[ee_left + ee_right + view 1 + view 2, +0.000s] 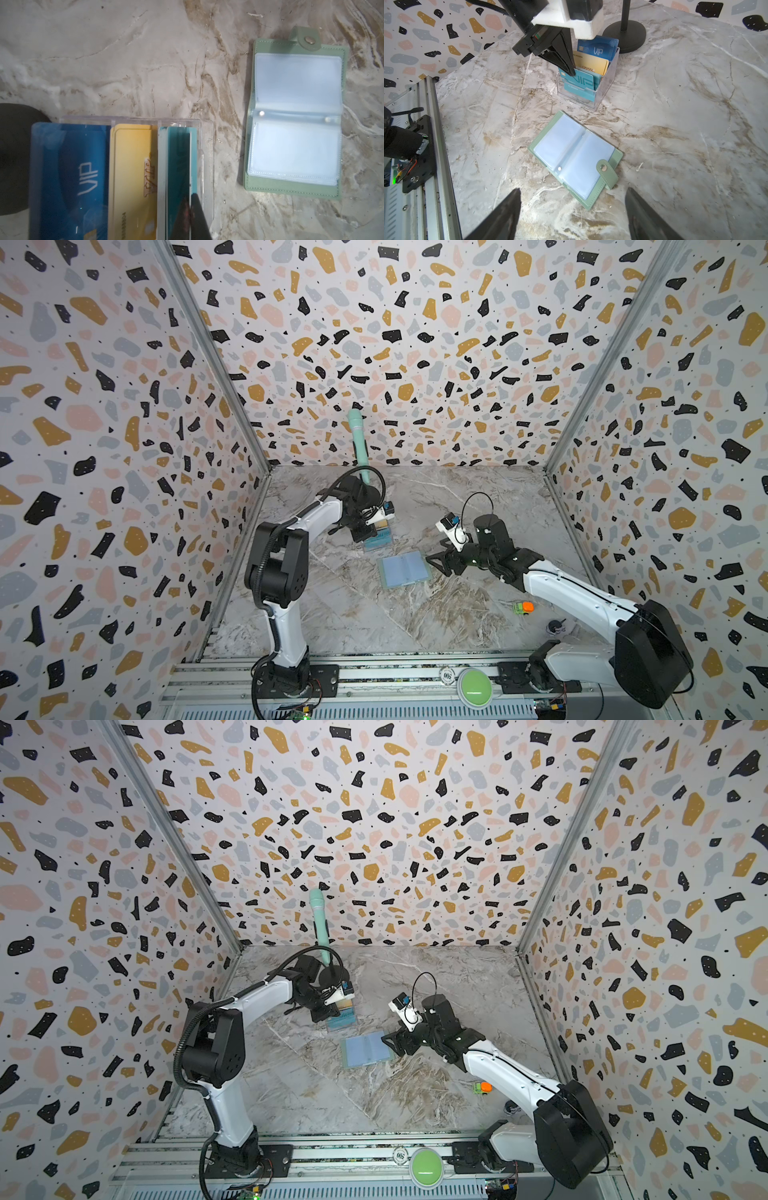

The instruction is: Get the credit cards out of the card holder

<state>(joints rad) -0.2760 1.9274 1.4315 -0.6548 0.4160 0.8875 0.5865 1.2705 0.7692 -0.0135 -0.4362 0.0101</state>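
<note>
The mint-green card holder (405, 568) (365, 1048) lies open and flat on the marble table, and its pale blue sleeve pages (295, 145) (575, 153) look empty. A dark blue credit card (68, 166) (598, 48) and a golden yellow one (133, 166) (593, 62) stand in a clear tiered stand (379, 546) (591, 99) behind it. My left gripper (366, 537) (190, 199) (571, 72) is shut on the top edge of a teal card (178, 155) (581, 83) in the stand's front tier. My right gripper (434, 562) (573, 190) hovers open just right of the holder, holding nothing.
A mint microphone (357, 439) stands on a black round base (624, 33) behind the stand. A small green and orange toy (523, 607) and a dark small object (555, 626) lie at the front right. A green button (473, 688) and a chip (447, 675) sit on the front rail.
</note>
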